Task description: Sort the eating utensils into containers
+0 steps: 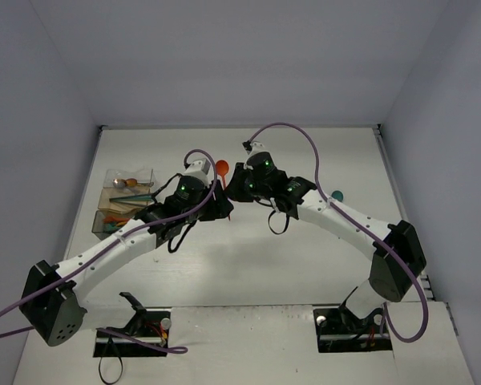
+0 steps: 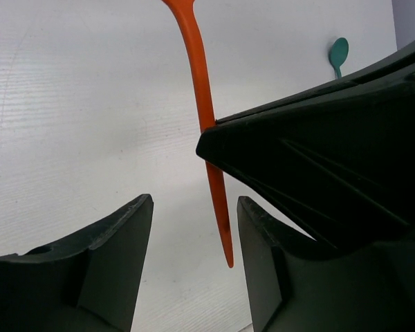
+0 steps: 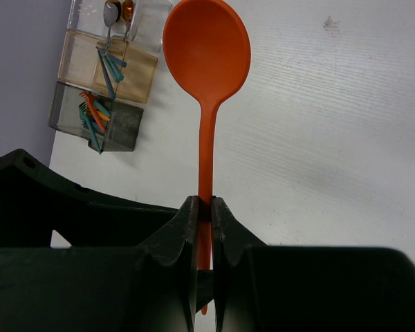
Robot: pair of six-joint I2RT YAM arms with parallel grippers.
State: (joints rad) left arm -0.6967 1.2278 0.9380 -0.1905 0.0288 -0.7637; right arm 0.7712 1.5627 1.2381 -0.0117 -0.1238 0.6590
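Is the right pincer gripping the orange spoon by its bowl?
No, the right pincer clamps the spoon by its handle; the bowl sticks out free beyond it.

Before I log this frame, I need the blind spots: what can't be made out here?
- Right wrist view: utensils in the clear compartmented plastic box too small to count.
- Left wrist view: the orange plastic spoon's bowl cut off at top; the teal spoon's handle behind the right tool.
- Top view: spoon handle hidden under the arms' black wrists.
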